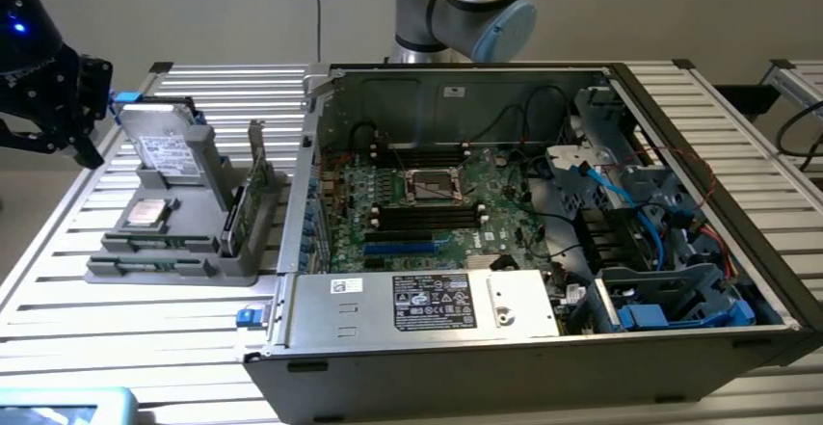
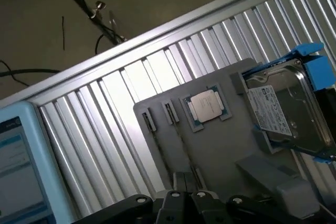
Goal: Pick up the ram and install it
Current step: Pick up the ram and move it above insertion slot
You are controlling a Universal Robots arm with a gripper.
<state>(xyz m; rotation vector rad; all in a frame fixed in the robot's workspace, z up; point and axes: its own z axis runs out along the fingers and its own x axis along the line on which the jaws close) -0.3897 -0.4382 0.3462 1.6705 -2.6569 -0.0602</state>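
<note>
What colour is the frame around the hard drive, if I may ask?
The frame is blue, clearest in the wrist view.

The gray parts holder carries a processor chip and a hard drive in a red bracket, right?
Not quite: the bracket is blue, as the wrist view shows. The gray parts holder does carry the processor chip and hard drive.

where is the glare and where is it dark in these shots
Exterior view: the slatted table glares white, the computer case is dim inside. Wrist view: bright streaks along the slats, sheen on the hard drive.
</note>
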